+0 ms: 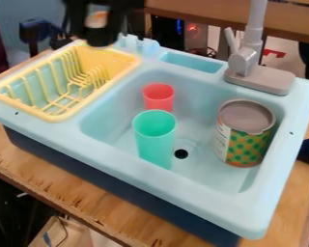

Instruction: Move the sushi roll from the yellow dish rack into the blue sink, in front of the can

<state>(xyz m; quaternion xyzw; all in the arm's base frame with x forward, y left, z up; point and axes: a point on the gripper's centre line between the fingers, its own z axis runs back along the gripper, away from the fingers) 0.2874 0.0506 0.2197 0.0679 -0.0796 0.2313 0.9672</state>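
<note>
The black gripper (99, 36) hangs at the top left, over the back edge of the yellow dish rack (126, 63). A small orange and pale patch shows on its dark front; I cannot tell what it is. In the light blue sink basin, a green cup (155, 140) stands upright left of the drain. Behind it is a shorter red cup (159, 98), also upright. A can (246, 134) with a grey top and a green and orange patterned side stands at the basin's right. The gripper is apart from both cups and the can.
The sink's light blue rim (183, 181) surrounds the basin, and a grey faucet (247, 60) rises at its back right. A small recessed tray (192, 63) lies behind the basin. The sink unit sits on a wooden table (73, 190).
</note>
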